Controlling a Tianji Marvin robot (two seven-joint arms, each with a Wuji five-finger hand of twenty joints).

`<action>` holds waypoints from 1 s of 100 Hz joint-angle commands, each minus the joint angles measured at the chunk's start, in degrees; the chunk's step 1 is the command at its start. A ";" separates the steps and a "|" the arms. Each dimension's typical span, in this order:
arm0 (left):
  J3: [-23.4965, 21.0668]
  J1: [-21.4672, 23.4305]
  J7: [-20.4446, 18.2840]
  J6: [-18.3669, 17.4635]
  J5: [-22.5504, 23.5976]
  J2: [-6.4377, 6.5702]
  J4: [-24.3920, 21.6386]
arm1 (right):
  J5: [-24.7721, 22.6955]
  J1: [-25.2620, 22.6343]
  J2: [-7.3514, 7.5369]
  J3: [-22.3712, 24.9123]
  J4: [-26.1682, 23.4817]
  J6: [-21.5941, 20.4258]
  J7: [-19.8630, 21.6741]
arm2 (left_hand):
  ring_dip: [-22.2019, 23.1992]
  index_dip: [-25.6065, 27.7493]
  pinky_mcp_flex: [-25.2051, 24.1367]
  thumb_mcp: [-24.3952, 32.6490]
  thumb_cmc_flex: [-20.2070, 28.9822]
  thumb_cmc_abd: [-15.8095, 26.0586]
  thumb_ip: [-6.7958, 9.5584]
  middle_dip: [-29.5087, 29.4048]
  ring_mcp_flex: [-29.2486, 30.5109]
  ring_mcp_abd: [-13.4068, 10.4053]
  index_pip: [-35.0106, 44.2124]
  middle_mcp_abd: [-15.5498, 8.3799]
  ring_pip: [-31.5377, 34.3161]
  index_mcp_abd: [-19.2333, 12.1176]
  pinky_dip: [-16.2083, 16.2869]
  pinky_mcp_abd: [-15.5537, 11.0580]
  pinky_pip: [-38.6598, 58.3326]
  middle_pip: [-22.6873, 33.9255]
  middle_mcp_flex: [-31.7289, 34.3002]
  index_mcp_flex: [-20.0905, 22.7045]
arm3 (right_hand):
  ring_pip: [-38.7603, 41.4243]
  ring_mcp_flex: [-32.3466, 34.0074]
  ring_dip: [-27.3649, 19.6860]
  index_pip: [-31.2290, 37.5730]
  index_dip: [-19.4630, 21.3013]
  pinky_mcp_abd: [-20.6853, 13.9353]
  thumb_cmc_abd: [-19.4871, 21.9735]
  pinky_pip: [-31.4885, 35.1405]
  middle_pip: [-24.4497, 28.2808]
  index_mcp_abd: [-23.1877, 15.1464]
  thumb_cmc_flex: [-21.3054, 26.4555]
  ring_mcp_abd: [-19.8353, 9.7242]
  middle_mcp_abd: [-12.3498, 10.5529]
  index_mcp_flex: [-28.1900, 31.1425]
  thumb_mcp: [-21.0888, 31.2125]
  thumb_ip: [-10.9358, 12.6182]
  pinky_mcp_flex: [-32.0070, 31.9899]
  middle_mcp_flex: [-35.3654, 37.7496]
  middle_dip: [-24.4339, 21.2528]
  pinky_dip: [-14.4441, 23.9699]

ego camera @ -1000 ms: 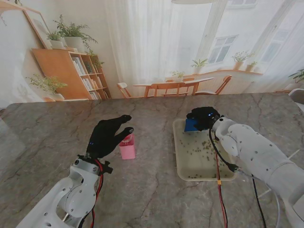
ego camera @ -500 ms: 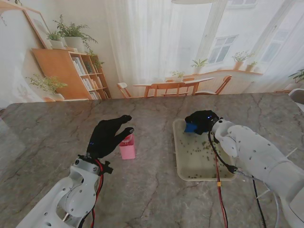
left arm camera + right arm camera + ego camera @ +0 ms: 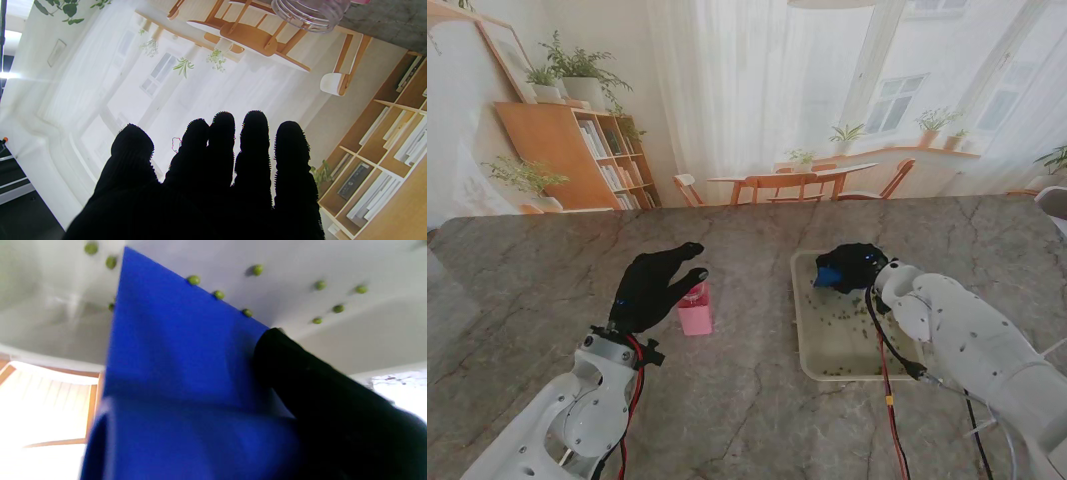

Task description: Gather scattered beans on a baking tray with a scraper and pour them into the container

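- The blue scraper (image 3: 828, 274) is grasped by the right robot hand (image 3: 855, 268) over the far left part of the baking tray (image 3: 806, 340).
- In the right wrist view, the scraper's edge is seen set among green beans (image 3: 193, 280) on the tray floor.
- Beans (image 3: 842, 320) are seen scattered across the tray on the marble worktop (image 3: 747, 400).
- The left robot hand (image 3: 655, 285) is held released, fingers spread, just beside the pink-based container (image 3: 695, 310).
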 commanded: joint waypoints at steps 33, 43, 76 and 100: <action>-0.61 0.80 0.81 -1.04 -0.58 -0.26 0.02 | -3.69 -12.41 1.86 10.72 -10.21 -1.39 8.83 | 0.82 -0.80 -0.55 -0.35 2.02 2.05 2.01 -0.08 0.92 0.03 -0.46 -0.81 0.57 -0.03 1.58 0.52 1.19 -0.54 0.21 1.36 | -4.07 6.45 -4.85 -2.61 3.88 2.29 1.78 -1.22 -3.43 -4.47 6.58 -3.18 2.13 10.47 7.65 2.94 0.62 5.29 1.44 1.38; -0.97 1.05 0.95 -1.05 -0.76 -0.31 -0.07 | -3.93 -15.13 2.01 13.64 -12.86 -1.34 10.87 | 0.83 -0.81 -0.57 -0.36 1.99 2.03 2.00 -0.07 0.93 0.05 -0.46 -0.90 0.56 -0.01 1.58 0.56 1.14 -0.54 0.21 1.36 | -4.99 6.57 -5.35 -3.18 4.25 2.76 1.15 -1.74 -3.93 -4.18 6.72 -2.39 2.30 11.40 8.63 2.95 0.56 5.95 1.55 1.03; -1.81 1.81 1.78 -1.08 -1.13 -0.50 -0.41 | -3.62 -22.64 2.17 21.15 -20.27 -1.91 15.82 | 0.87 -0.81 -0.59 -0.33 1.91 2.02 2.01 -0.07 0.88 0.09 -0.44 -0.88 0.52 -0.08 1.61 0.52 1.11 -0.55 0.20 1.41 | -6.60 7.22 -5.75 -5.01 6.41 4.38 -2.09 -2.34 -5.39 -3.14 8.20 -0.28 2.36 14.99 12.58 2.76 0.09 8.16 2.58 0.24; -2.04 1.99 1.94 -0.92 -1.20 -0.55 -0.53 | -2.63 -27.09 2.38 25.37 -25.12 -1.95 20.50 | 0.90 -0.82 -0.59 -0.36 1.89 2.03 2.01 -0.07 0.94 0.00 -0.45 -0.90 0.54 -0.07 1.62 0.53 1.07 -0.56 0.19 1.40 | -6.55 8.23 -5.58 -6.00 7.37 5.02 -4.99 -2.04 -5.73 -2.67 8.58 0.20 2.85 16.98 15.33 2.17 0.46 9.74 3.19 0.06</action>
